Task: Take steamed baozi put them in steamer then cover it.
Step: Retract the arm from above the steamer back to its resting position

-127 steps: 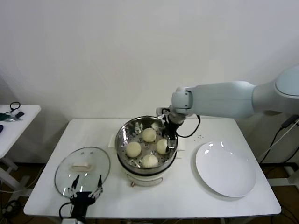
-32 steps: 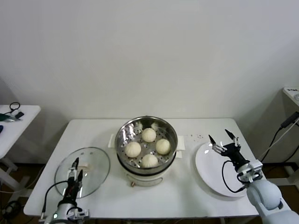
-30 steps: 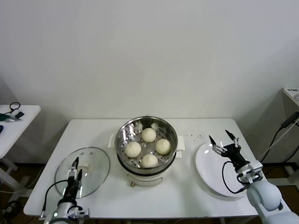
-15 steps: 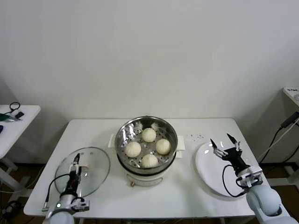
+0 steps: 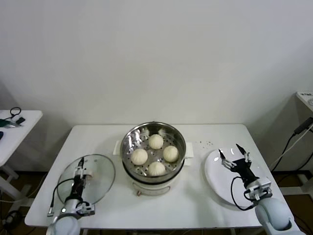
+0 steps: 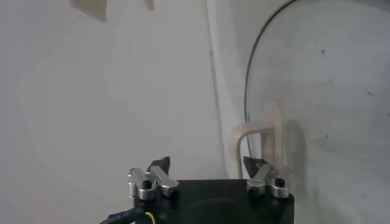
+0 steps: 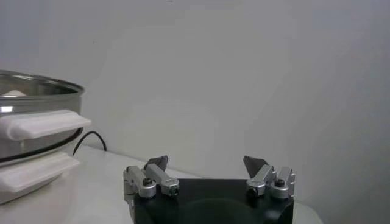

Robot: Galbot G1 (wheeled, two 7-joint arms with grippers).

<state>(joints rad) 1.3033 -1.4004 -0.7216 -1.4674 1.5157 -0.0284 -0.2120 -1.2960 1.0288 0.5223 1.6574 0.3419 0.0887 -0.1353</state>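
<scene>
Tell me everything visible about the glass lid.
The lid is round, clear glass with a thin metal rim and a cream arched handle at its centre. It lies flat on the white table, left of the steamer and apart from it. The left gripper is over the handle, with the fingers on either side.

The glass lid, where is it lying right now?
In the head view the glass lid lies flat on the white table at the robot's left, beside the steamer, with the left gripper right at its cream handle.
</scene>
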